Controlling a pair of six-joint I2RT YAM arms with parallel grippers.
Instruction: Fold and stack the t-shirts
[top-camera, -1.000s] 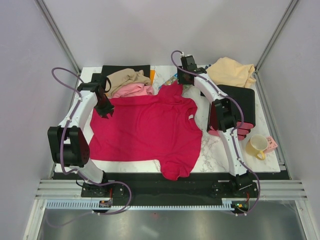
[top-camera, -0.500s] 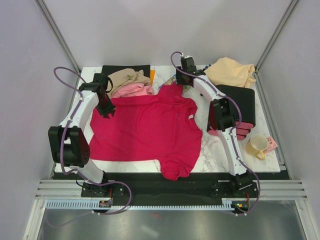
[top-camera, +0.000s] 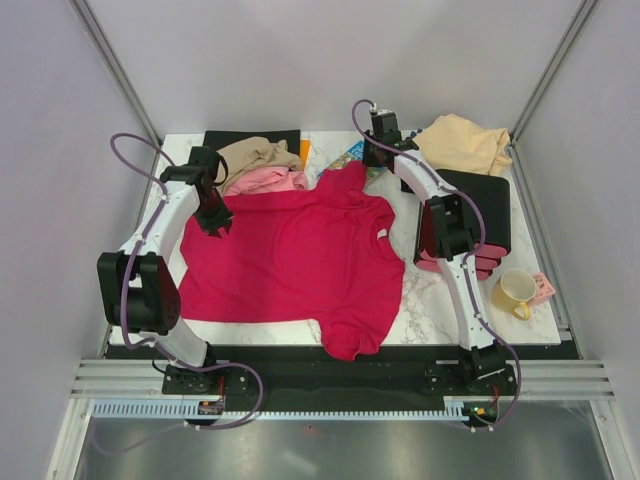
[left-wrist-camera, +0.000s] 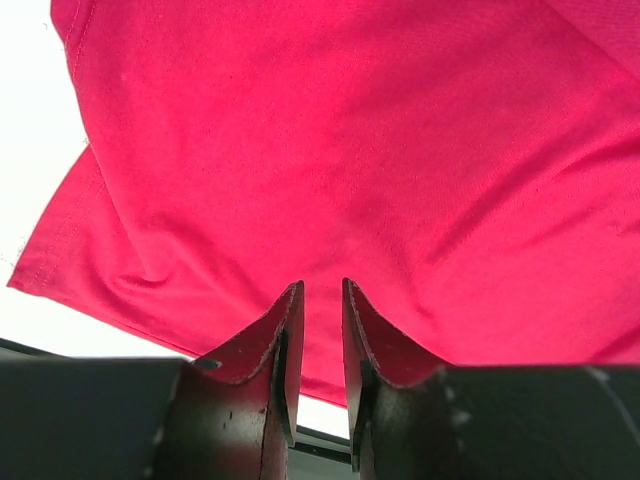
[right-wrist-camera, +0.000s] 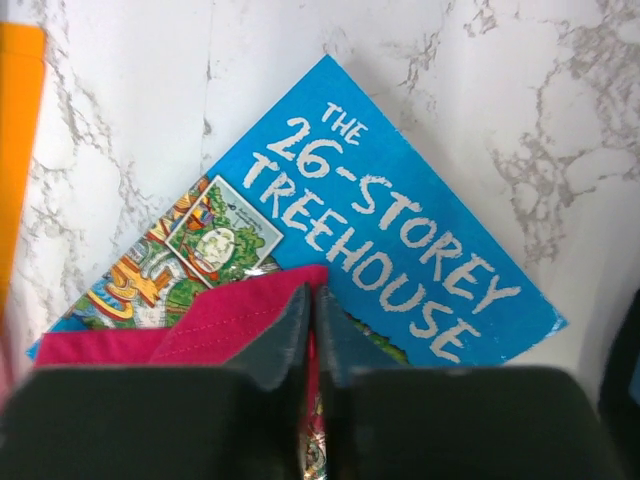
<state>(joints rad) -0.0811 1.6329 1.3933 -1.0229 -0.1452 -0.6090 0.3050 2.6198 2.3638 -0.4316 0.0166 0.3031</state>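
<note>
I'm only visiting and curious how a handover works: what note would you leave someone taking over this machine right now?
Grippers: left gripper part open and empty above the far left corner of the crimson t-shirt; right gripper shut on its far edge, over the blue book.
Things: crimson t-shirt spread flat mid-table; pink t-shirt and tan-brown t-shirt heaped far left; peach-cream t-shirt bunched far right.
Done: none looks folded or stacked.
Left: fold all four, then stack.

The left arm (top-camera: 165, 215) and right arm (top-camera: 462, 290) wore white shells over black joints, on black bases (top-camera: 190, 380) at six o'clock. A purple cable (top-camera: 112, 148) looped along each. Their jaws were dark, tapered.
</note>
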